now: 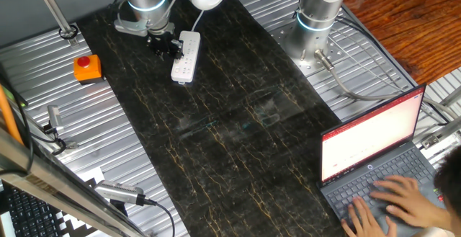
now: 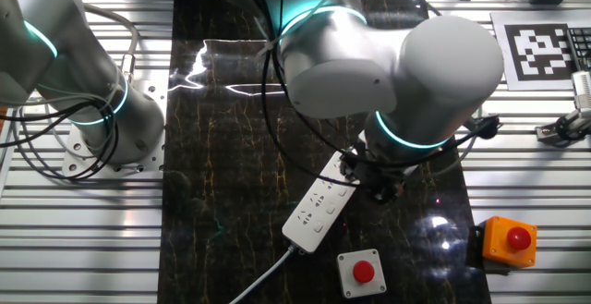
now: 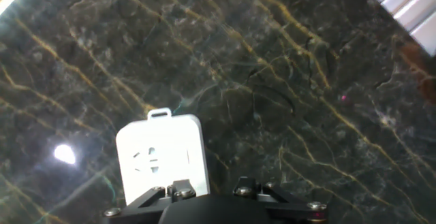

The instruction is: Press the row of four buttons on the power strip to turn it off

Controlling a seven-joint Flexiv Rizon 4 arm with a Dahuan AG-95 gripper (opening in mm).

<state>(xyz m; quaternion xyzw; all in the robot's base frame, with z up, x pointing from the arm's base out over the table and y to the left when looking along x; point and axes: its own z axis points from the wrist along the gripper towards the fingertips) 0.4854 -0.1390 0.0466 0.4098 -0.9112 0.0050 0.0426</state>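
- The power strip (image 1: 185,57) is a slim white bar with rounded ends and faint socket marks, lying on the dark marbled mat (image 1: 216,136) near its far end, its thin white cable (image 2: 263,278) trailing off.
- The gripper (image 1: 164,44) sits low at the strip's side; its fingers are apart.
- The other fixed view alone shows a white box with a red button (image 2: 359,272) beside the strip.
- The hand view shows only the strip's end with one socket.
- The row of four buttons is small but can be made out in the other fixed view.
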